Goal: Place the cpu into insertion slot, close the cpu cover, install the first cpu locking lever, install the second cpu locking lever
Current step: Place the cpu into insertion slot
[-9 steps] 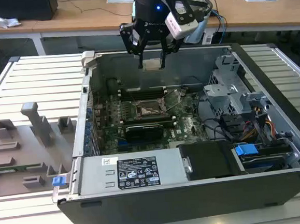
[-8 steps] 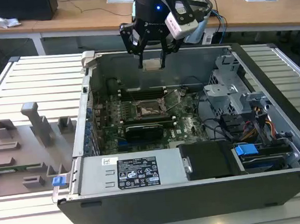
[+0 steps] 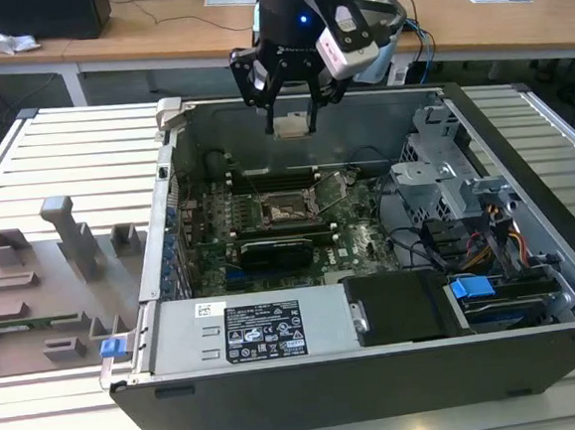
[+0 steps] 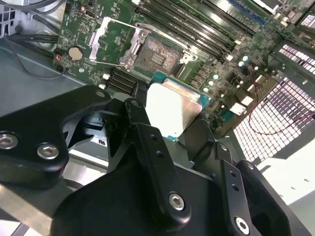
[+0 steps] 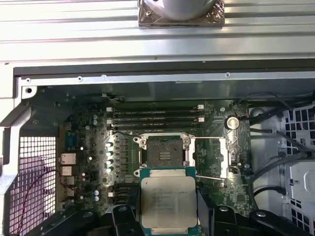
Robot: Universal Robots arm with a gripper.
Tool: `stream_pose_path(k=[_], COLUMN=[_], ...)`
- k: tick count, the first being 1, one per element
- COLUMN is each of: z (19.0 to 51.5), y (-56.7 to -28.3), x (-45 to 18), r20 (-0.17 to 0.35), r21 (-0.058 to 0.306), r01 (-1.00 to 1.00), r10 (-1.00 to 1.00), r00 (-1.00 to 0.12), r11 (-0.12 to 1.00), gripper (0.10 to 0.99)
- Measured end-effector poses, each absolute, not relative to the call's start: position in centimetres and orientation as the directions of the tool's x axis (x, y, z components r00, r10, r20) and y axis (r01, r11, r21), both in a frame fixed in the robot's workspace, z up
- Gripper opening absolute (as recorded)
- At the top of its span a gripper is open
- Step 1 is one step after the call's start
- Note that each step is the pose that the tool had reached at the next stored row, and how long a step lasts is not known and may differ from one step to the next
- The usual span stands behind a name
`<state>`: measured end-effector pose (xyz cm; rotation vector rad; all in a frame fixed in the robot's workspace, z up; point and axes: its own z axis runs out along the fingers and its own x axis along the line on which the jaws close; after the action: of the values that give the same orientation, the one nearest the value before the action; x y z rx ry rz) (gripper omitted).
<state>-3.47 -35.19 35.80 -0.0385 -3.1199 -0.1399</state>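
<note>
So: cpu up in the air, insertion slot bare.

Looks like the gripper has its fingers clamped on the chip's edges, metal top showing in both wrist views. It hangs over the far side of the open computer case, well above the green motherboard. The cpu cover is flipped open right beside the slot (contact grid fully exposed, nothing seated in it).
</note>
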Motion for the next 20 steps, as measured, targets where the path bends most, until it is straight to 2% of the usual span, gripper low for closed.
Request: stream_pose_path(k=[20], z=[34.5], y=[-35.2], x=[-3.6], r20=[0.02], r21=[0.089], r01=[0.002], r10=[0.0], r00=[-1.0], r11=[0.996], gripper=[0.545])
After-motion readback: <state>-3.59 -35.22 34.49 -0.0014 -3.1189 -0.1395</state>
